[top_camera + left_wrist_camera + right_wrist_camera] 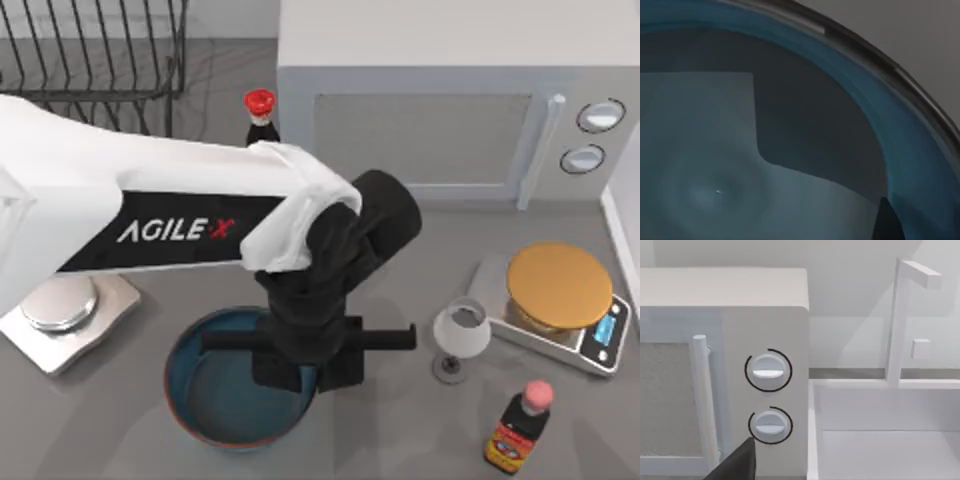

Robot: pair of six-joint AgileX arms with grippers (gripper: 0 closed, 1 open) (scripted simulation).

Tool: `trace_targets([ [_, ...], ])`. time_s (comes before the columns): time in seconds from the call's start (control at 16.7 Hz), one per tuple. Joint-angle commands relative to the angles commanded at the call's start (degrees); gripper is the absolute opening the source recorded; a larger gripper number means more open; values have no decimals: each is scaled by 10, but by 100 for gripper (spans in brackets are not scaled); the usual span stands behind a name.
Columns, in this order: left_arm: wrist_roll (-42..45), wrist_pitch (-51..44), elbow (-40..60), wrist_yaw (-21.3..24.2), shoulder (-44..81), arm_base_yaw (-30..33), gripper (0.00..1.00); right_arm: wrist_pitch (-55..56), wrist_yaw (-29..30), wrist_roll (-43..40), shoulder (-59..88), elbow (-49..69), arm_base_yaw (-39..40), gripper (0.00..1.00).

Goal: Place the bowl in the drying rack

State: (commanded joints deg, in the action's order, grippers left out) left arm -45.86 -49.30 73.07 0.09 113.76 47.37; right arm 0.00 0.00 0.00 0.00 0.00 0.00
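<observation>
The bowl (215, 395) is sitting on the table (100, 430) near the front, left of centre: round and deep, with a glossy teal-blue glaze. The left wrist view is showing its smooth blue inside wall (920, 165) and a thin dark rim. The left gripper (305, 365) is hanging over the bowl's right edge; I cannot tell how wide its pincer is standing. The drying rack (95, 55), dark wire bars, is standing at the far left, well apart from the bowl. A wine glass (460, 335) is standing right of the bowl.

bowl (215, 400) teal, brown rim | drying rack (95, 50) blk wire | microwave (440, 120) wht
</observation>
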Motion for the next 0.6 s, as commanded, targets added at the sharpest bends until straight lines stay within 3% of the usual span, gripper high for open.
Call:
trace_targets([
  [0.6, 0, -1, 1, 0, -2, 0, 0, 0, 0, 0, 0, 0, 0, 100],
])
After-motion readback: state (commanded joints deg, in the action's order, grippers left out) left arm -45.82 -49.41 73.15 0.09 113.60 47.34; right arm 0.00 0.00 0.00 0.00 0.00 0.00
